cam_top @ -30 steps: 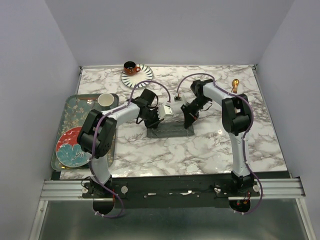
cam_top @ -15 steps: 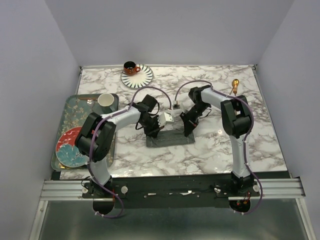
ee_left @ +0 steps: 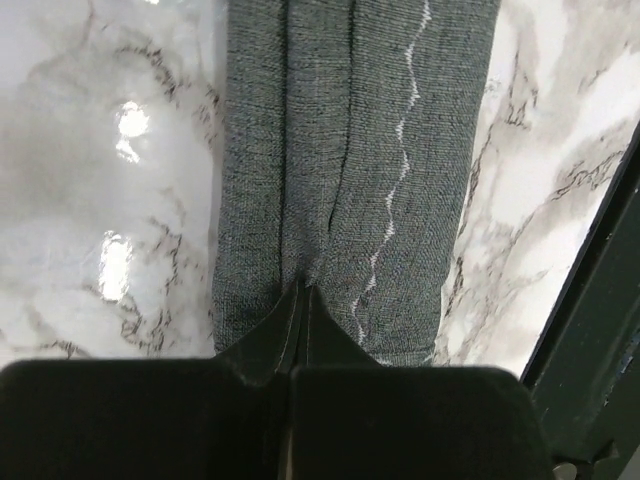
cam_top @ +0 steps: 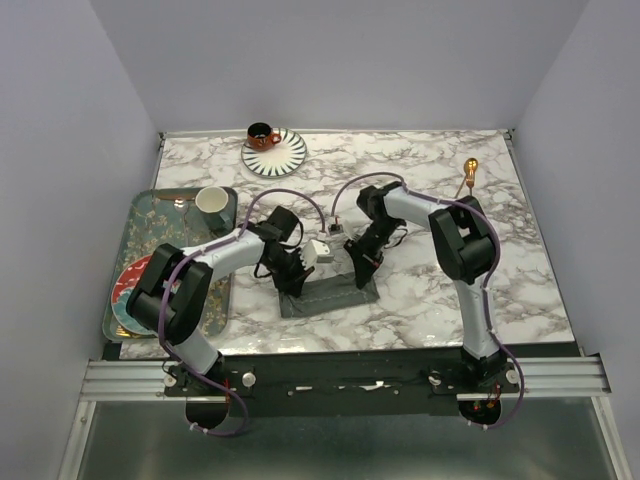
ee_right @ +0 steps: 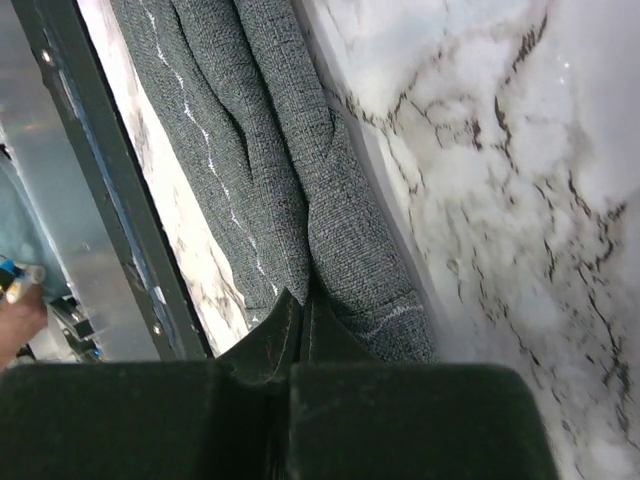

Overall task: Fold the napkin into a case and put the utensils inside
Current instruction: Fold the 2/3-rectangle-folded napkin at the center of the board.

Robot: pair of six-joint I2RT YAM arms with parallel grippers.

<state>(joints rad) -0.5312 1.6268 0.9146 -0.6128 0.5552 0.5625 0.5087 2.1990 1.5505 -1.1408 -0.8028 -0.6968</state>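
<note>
A green patterned tray (cam_top: 150,228) sits well to the left of the left gripper (cam_top: 292,284). It carries a red and teal plate (cam_top: 130,292) and a white cup (cam_top: 212,200). Far beyond that gripper, at the back of the desk (cam_top: 430,300), an orange cup (cam_top: 263,135) stands on a striped saucer (cam_top: 287,155).

The left gripper is down on the desk at the left end of the napkin (cam_top: 330,293), which lies as a long narrow dark grey strip stretching from this gripper across to the other. In the left wrist view the left gripper (ee_left: 298,300) is clenched, its two dark fingertips pressed together on a raised crease of the napkin (ee_left: 350,150). The cloth runs straight ahead of the tips in several lengthwise folds, with a wavy pale stitch line just right of the crease. Bare marble desk (ee_left: 100,150) shows on either side of it.

The right gripper (cam_top: 360,270) is down at the strip's right end. In its wrist view the right gripper (ee_right: 300,305) is also clenched, grasping a bunched fold of the napkin (ee_right: 270,150). From its tips the cloth runs ahead and to the left, rumpled into thick overlapping pleats. Marble desk (ee_right: 500,150) fills the area to the right of the tips.

Two gold utensils lie well apart from the right gripper, beyond it and to its right, near the desk's far right corner and outside the napkin.
</note>
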